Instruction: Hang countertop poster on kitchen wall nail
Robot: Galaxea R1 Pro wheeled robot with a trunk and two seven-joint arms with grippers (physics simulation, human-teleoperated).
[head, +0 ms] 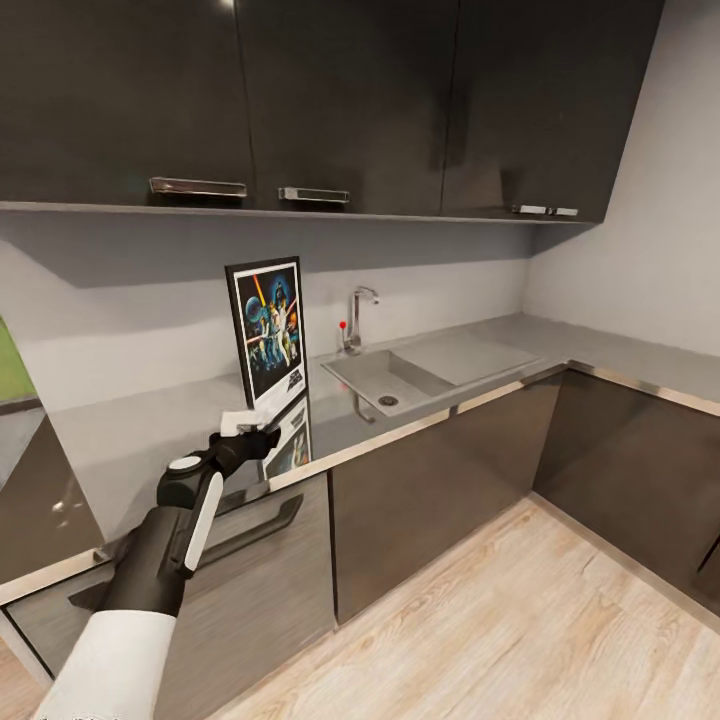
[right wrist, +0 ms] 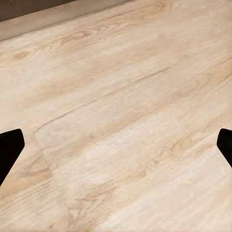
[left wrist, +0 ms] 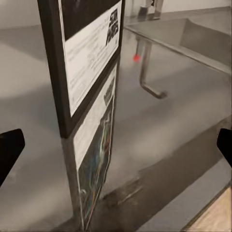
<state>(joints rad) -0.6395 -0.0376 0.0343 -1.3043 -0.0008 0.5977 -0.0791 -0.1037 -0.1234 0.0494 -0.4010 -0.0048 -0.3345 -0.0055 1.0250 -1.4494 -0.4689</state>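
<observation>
My head view shows the poster standing upright on the counter, long axis vertical, face toward me, left of the sink. My left end effector sits at its bottom edge. The left wrist view shows its fingers spread wide, the frame between them untouched. My right end effector is spread above the wooden floor.

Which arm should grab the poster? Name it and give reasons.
Left. The left claw is open and already at the lower edge of the poster, which stands upright on the kitchen countertop. The right claw faces the wooden floor, with the poster nowhere near its fingers.
</observation>
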